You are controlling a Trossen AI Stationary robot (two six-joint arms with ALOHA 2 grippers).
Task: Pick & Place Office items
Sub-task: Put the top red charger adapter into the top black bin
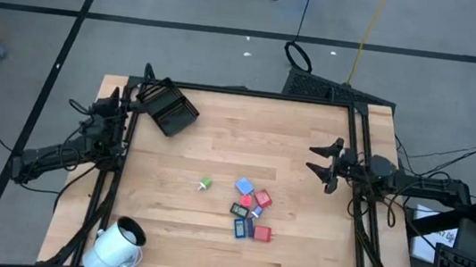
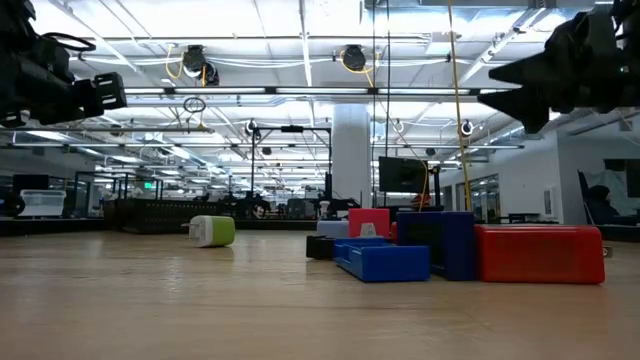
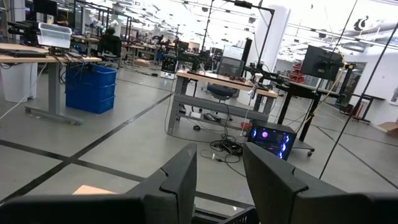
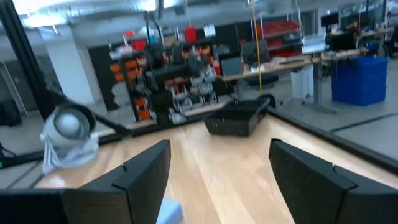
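Though open, right end effector well apart from office items.

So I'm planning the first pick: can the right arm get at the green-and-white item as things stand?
Probably yes. The green-and-white item lies alone on bare wood, apart from the cluster of red and blue items. The right tool hangs open at the table's right side, with nothing standing between them.

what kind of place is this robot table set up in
Probably a large open robotics lab or workshop: desks with monitors, blue bins on a bare grey floor, and exposed ceiling ducts above long rows of workbenches.
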